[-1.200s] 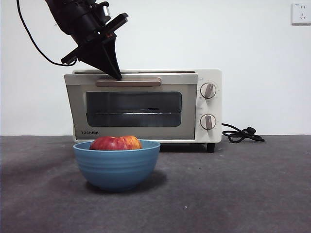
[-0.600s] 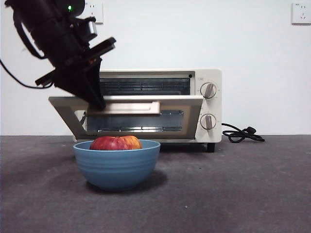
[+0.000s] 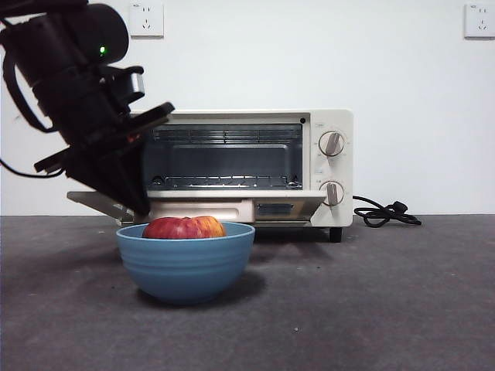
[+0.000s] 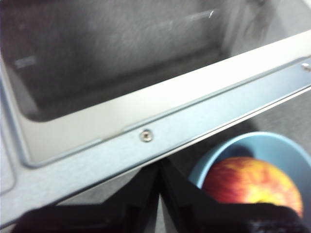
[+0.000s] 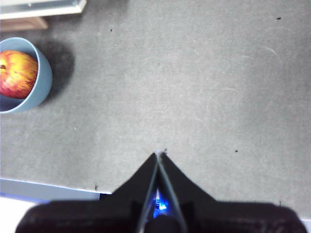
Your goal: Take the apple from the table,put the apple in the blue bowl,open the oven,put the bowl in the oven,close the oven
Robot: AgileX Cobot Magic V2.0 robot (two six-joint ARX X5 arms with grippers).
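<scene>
The oven [image 3: 331,166] stands at the back with its door [image 3: 232,202] swung down almost flat, so the rack inside shows. My left gripper [image 3: 143,209] is shut, its tip at the left end of the lowered door; in the left wrist view the jaws meet at a point [image 4: 159,167] just under the door's edge [image 4: 146,121]. The apple [image 3: 184,227] lies in the blue bowl [image 3: 186,267] on the table [image 3: 371,294] in front of the oven. My right gripper [image 5: 159,154] is shut and hovers over bare table, well apart from the bowl [image 5: 43,80].
A black cord [image 3: 384,214] lies on the table right of the oven. Two wall outlets [image 3: 147,19] [image 3: 479,21] sit high on the white wall. The open door overhangs the table just behind the bowl.
The oven door has gone from shut, through half open, to nearly flat. My left gripper moved down and to the left with the door's edge. Bowl and apple stayed put.
</scene>
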